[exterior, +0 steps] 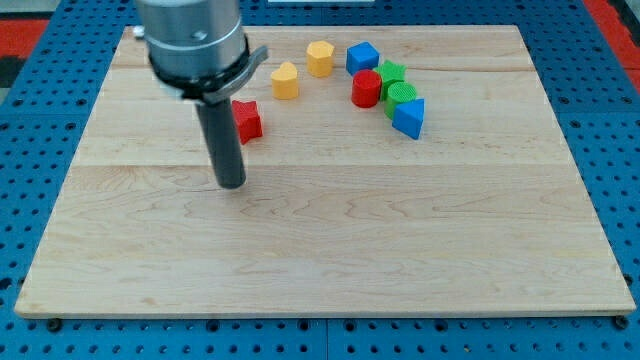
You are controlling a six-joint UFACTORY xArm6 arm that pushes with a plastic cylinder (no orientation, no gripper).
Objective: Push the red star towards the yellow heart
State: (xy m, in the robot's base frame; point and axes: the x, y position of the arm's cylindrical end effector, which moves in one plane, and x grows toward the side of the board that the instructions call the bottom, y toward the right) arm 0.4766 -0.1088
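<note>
The red star lies on the wooden board toward the view's upper left, partly hidden behind my rod. The yellow heart sits up and to the right of it, a short gap away. My tip rests on the board below and slightly left of the red star, not touching it.
A yellow hexagon lies right of the heart. Further right a blue cube, a red cylinder, two green blocks and a blue triangle cluster together. The wooden board lies on a blue pegboard.
</note>
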